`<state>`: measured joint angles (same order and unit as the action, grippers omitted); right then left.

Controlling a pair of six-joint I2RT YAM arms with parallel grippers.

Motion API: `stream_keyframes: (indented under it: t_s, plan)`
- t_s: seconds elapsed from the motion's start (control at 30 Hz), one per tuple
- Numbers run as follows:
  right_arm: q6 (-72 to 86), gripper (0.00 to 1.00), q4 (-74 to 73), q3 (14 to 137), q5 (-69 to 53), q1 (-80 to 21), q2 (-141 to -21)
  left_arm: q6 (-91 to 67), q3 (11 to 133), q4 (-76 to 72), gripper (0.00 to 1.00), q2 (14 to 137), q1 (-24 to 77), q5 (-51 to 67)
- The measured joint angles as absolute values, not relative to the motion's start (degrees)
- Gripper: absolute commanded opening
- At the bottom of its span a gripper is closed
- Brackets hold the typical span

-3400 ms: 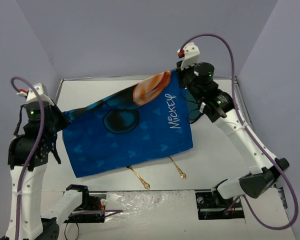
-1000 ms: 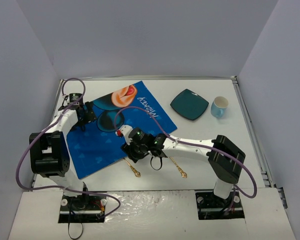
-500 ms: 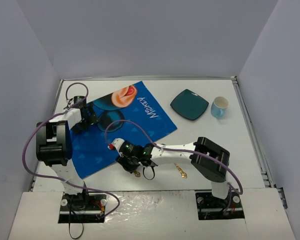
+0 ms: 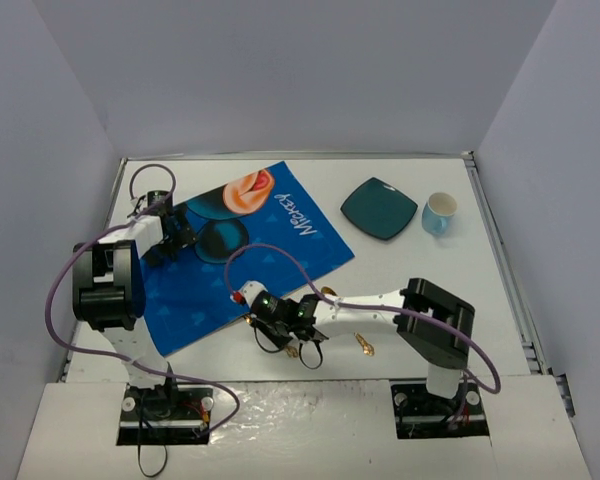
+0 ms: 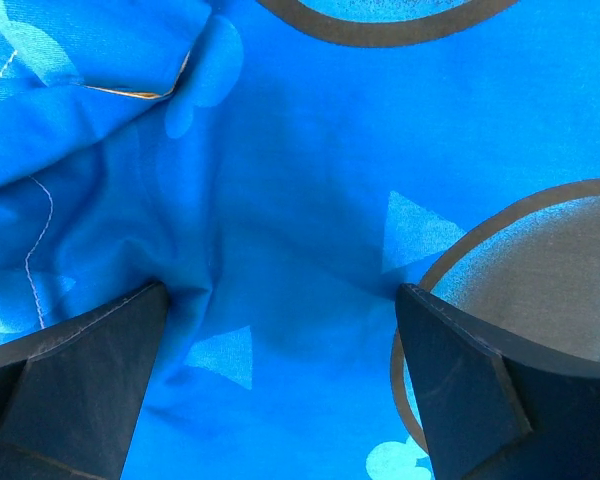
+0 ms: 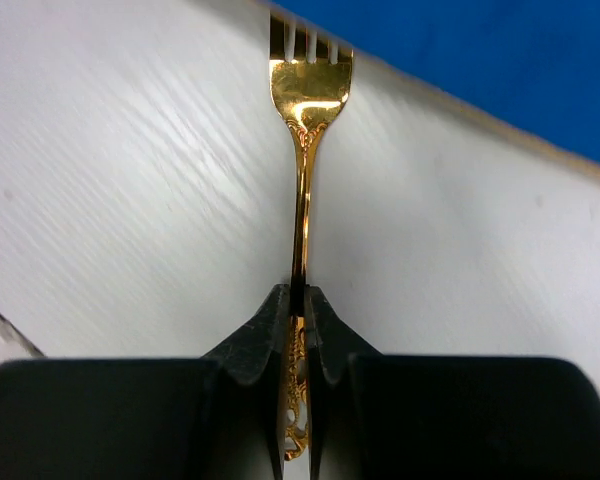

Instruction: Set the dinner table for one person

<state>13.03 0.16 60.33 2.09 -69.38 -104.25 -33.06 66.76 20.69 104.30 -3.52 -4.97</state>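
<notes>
A blue Mickey-print placemat lies tilted on the white dinner table. My left gripper is open, low over the placemat's rumpled left part, with one finger on each side of bare cloth and nothing between them. My right gripper is shut on the handle of a gold fork, held flat just above the table. The fork's tines point at the placemat's near edge. The gripper's pinch shows in the right wrist view.
A teal square plate and a light blue cup stand at the back right. A gold utensil lies on the table under my right arm; another gold piece shows at the placemat's near corner. Walls enclose the table.
</notes>
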Motion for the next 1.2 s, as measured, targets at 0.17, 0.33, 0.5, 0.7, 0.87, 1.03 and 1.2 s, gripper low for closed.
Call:
stream_keyframes:
  t_s: [0.17, 0.33, 0.5, 0.7, 0.87, 1.03, 1.2]
  plan:
    - [15.6, 0.14, -4.8, 55.7, 2.6, -69.4, -99.1, -33.6, 66.9, 20.7, 0.94, 104.4, -3.6, -5.0]
    - [17.6, 0.51, -8.2, 53.9, 2.9, -69.4, -95.7, -34.0, 67.2, 20.7, 0.94, 104.5, -3.7, -4.6]
    - [16.5, 0.64, -11.2, 58.5, 3.2, -68.4, -93.9, -34.1, 68.0, 22.1, 0.95, 103.2, -3.8, -4.1]
    - [13.3, 0.62, -11.7, 69.1, 1.3, -57.0, -92.5, -33.8, 70.1, 24.3, 0.95, 95.3, -4.1, -4.8]
    - [11.8, 0.55, -11.0, 77.9, 1.6, -43.5, -97.0, -32.2, 72.4, 23.2, 0.95, 92.3, -4.2, -4.7]
    - [12.0, 0.49, -10.4, 82.9, 2.0, -35.9, -107.9, -30.8, 72.0, 21.5, 0.91, 93.8, -4.3, -3.2]
    - [13.2, 0.43, -10.4, 82.8, 0.8, -33.6, -116.0, -29.8, 71.3, 18.9, 0.83, 97.2, -4.3, -1.6]
